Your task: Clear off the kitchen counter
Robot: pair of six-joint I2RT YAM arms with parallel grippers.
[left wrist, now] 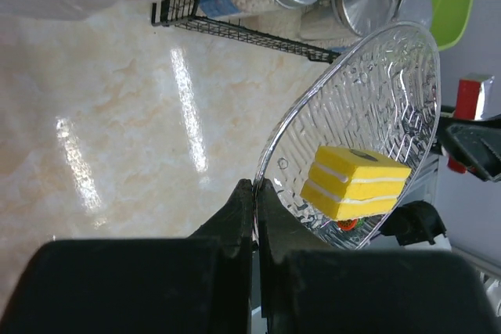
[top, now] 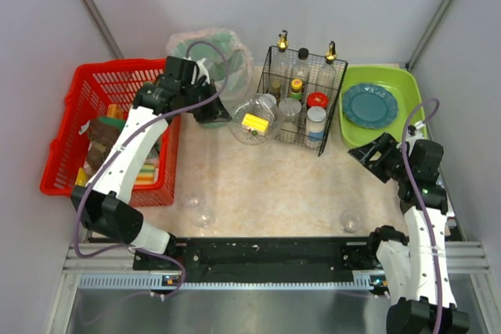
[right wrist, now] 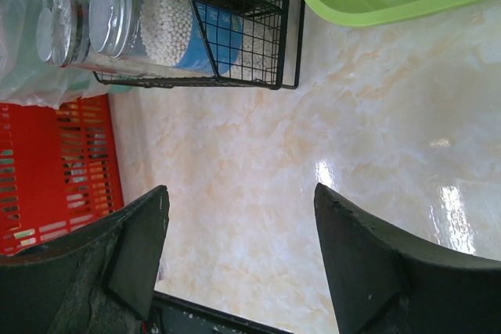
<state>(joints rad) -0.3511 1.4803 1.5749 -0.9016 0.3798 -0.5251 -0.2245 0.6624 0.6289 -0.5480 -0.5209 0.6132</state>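
The kitchen counter (top: 274, 181) is a beige marbled tabletop. My left gripper (top: 213, 115) is shut on the rim of a clear glass plate (top: 254, 119) and holds it above the counter beside the wire rack. A yellow layered sponge (top: 254, 123) lies on the plate. In the left wrist view the fingers (left wrist: 243, 209) pinch the plate's edge (left wrist: 344, 131), with the sponge (left wrist: 356, 183) stuck on its tilted face. My right gripper (top: 368, 156) is open and empty, low over the counter's right side; its view shows bare counter (right wrist: 313, 138) between the fingers.
A red basket (top: 78, 127) with items stands at the left. A black wire rack (top: 301, 99) holds bottles and jars. A green tub (top: 407, 87) holds a teal plate (top: 369, 105). A bin lined with a clear plastic bag (top: 207, 48) stands at the back. A black-and-silver rail (top: 266, 252) runs along the near edge.
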